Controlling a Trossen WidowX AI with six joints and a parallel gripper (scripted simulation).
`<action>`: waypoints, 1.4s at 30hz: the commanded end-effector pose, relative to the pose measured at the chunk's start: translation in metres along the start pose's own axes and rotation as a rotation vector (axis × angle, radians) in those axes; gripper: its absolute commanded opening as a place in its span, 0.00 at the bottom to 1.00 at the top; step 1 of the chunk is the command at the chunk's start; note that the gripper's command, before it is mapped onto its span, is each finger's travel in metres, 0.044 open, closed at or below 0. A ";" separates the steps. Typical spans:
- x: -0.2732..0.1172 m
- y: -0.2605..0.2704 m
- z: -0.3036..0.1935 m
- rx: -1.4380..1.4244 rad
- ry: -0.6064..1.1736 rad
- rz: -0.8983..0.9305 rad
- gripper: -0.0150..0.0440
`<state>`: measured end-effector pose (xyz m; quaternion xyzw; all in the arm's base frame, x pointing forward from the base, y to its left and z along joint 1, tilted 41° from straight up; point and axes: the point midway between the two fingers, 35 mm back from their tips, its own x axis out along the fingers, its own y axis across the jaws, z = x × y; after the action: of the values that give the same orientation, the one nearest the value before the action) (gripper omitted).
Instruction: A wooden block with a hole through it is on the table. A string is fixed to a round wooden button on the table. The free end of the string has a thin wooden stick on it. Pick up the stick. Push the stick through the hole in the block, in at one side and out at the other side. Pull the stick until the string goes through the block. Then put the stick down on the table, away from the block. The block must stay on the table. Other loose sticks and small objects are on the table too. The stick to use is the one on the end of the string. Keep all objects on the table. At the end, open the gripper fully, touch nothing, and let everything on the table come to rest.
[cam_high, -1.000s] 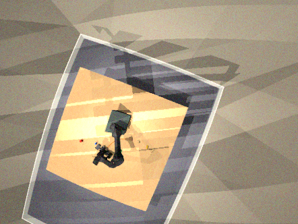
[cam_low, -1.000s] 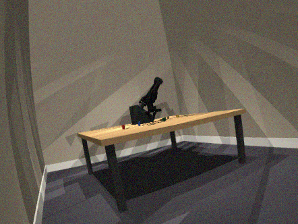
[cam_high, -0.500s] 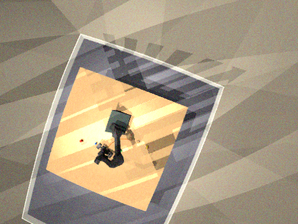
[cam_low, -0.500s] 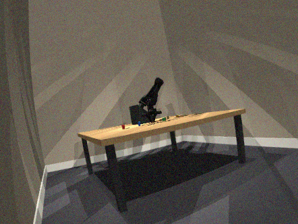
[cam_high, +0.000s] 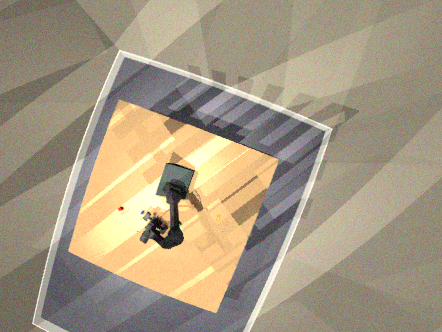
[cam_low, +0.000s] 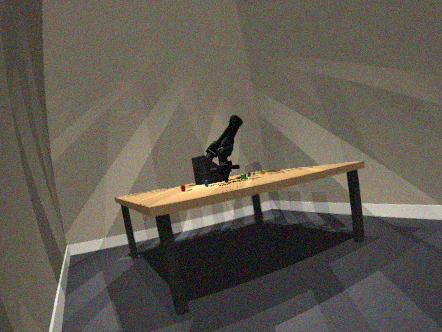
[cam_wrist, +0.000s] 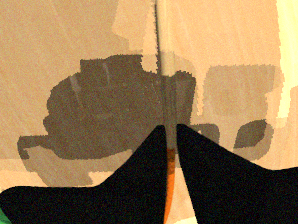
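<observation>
The pale wooden stick (cam_wrist: 166, 47) runs up and down in the wrist view, its lower part in shadow. The orange string (cam_wrist: 170, 187) leaves its lower end and runs down between the fingers. My gripper (cam_wrist: 170, 131) is shut on the stick near its string end, with one black fingertip against each side. In the wrist view the stick is low over the table or on it; I cannot tell which. The block with the hole and the round button cannot be made out in any view.
A red object (cam_high: 121, 208) (cam_low: 183, 188), a blue one (cam_high: 142, 212) (cam_low: 206, 183), a yellow one (cam_high: 218, 218) (cam_low: 263, 172) and a green one (cam_low: 243, 176) stand on the table. A green thing (cam_wrist: 4, 216) shows beside the left finger. Shadows cross the tabletop.
</observation>
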<state>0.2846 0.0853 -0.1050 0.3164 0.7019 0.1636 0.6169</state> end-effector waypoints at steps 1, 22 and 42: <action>0.000 0.000 0.000 0.000 -0.001 0.000 0.25; -0.027 0.000 0.002 0.000 -0.002 -0.003 0.25; -0.052 -0.001 0.002 0.000 -0.002 -0.003 0.25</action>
<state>0.2863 0.0547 -0.0712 0.3187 0.7048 0.1607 0.6131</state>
